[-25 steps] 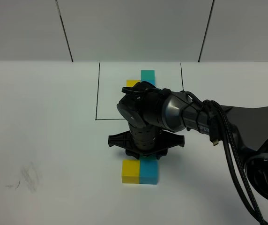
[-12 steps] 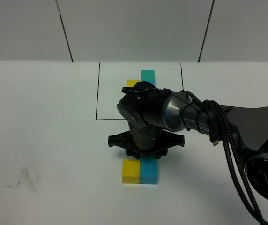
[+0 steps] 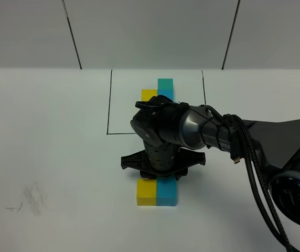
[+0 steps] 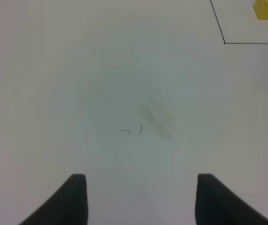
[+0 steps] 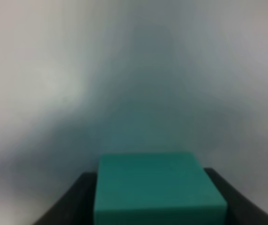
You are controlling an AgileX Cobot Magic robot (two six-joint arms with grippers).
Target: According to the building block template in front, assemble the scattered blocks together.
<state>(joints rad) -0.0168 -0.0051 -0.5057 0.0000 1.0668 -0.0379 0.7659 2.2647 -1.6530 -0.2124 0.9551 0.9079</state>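
The building block template [image 3: 149,94] lies inside a thin black-line rectangle [image 3: 108,105]; its yellow and teal-green [image 3: 165,84] cubes show, while my right arm partly hides its blue one. Nearer the front, a yellow block [image 3: 146,192] sits flush against a blue block [image 3: 167,193]. My right gripper [image 3: 160,176] points straight down just behind them. In the right wrist view it [image 5: 160,206] is shut on the teal-green block [image 5: 157,187], a dark finger [image 5: 70,204] against each side. Over bare table, my left gripper [image 4: 141,199] stands open and holds nothing.
A faint pencil smudge [image 3: 32,197] marks the white table at the front left, also seen as a smudge [image 4: 148,117] under the left gripper. The right arm's cables [image 3: 255,157] trail to the right. A panelled wall [image 3: 150,31] stands behind.
The right arm has shifted slightly toward the front, uncovering more of the template's yellow cube. The front yellow and blue blocks have not moved.
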